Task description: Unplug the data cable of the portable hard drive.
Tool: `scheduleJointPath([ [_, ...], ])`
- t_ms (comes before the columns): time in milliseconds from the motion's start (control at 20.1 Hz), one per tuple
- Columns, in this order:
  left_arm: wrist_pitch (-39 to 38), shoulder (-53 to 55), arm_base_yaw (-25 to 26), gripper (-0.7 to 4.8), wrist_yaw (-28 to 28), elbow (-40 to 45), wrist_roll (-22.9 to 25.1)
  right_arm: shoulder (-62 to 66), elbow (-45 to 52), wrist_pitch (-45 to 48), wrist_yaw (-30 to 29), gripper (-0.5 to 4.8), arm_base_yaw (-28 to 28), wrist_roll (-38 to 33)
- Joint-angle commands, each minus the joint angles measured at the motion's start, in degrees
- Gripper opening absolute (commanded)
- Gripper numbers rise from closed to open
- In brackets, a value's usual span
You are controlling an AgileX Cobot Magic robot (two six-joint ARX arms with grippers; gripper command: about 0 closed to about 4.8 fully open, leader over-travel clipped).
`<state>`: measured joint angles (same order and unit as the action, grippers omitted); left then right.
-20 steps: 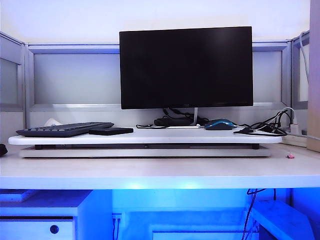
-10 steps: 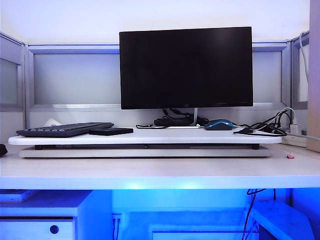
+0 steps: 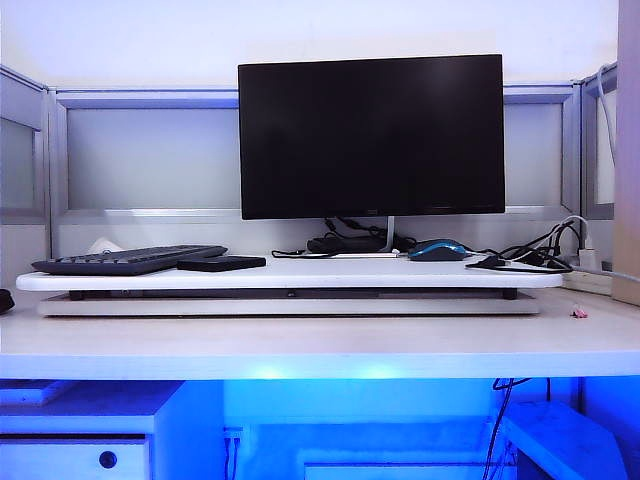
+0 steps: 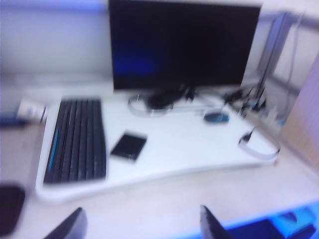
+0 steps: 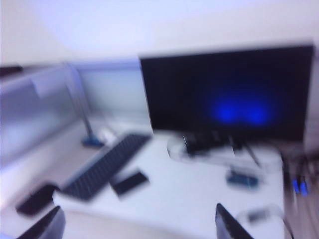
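Both the left gripper (image 4: 139, 226) and right gripper (image 5: 137, 224) are held open and empty short of the desk, nothing yet grasped, the portable hard drive (image 4: 128, 146) lying at the keyboard's (image 4: 77, 139) three o'clock, its data cable unseen.

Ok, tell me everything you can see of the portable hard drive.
The portable hard drive is a small, flat, dark rectangular slab with a smooth, plain top. It lies flat on the white raised desk board, just beside the black keyboard, on the side toward the monitor's middle, apart from it. The wrist views are blurred, so its cable and port cannot be made out. Neither the left gripper nor the right gripper is near it; nothing else touches it.
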<state>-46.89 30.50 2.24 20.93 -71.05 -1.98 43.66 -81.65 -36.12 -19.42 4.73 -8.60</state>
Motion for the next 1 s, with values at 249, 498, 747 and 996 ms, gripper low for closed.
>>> scheduleJointPath([
  [249,6.4,-11.3,0.0,3.04,-0.3,18.3,-0.5,-13.5,23.0,9.9,0.4,3.86,0.0,1.1],
  [498,14.1,-19.2,0.0,3.04,0.0,32.8,-4.3,-22.3,36.7,15.3,1.8,3.87,-0.1,-0.4],
  [747,20.8,-30.4,0.0,3.04,-0.3,45.7,-10.7,-27.5,48.4,20.0,3.8,3.88,-0.1,-0.4],
  [996,21.7,-30.3,0.0,3.04,-0.4,49.1,-10.5,-31.9,57.0,27.8,6.5,3.88,-0.1,-1.2],
])
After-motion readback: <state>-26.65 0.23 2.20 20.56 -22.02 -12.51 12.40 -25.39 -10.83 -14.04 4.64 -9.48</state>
